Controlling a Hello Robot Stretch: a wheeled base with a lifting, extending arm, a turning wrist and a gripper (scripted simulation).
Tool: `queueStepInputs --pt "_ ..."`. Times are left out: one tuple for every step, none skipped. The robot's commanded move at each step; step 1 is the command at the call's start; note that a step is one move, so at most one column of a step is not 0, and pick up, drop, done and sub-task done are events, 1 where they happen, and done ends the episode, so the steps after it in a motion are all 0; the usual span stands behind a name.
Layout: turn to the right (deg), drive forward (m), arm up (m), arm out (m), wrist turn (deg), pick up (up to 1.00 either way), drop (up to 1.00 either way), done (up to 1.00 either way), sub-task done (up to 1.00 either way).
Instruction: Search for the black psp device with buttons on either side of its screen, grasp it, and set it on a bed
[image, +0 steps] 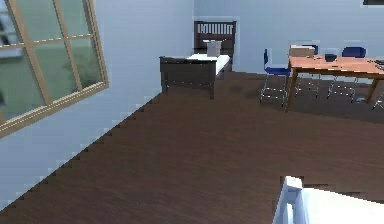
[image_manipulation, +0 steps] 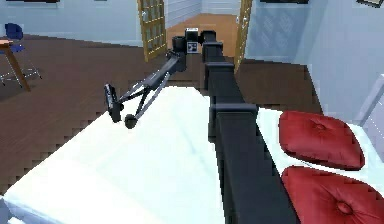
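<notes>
arm (image_manipulation: 236, 125) extended over bed (image_manipulation: 150, 175) | gripper (image_manipulation: 120, 108) angled down-left (load: cannot tell)

Forward view faces a distant bed (image: 200, 68); arm side view overlooks a near bed (image_manipulation: 120, 170).

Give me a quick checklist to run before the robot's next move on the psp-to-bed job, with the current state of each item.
1. Bed under the arm: ok. The dark square arm extends over the white-sheeted bed.
2. Gripper holding the black psp device: cannot tell.
3. Bare sheet by the gripper for a drop: ok.
4. Two red square cushions away from the gripper: ok, they lie at the arm side view's right.
5. Alternative bed: ok. A dark wooden-framed bed stands across open brown floor.
</notes>
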Motion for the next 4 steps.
queueStepInputs --pt "0.0 0.00 0.00 0.00 45.0 0.00 0.00 0.00 0.00" --pt "0.0 0.00 0.00 0.00 45.0 0.00 0.00 0.00 0.00" --pt "0.0 0.00 0.00 0.00 36.0 0.00 0.00 0.00 0.00" --pt "0.0 0.00 -0.26 0.00 0.0 0.00 0.00 0.00 0.00"
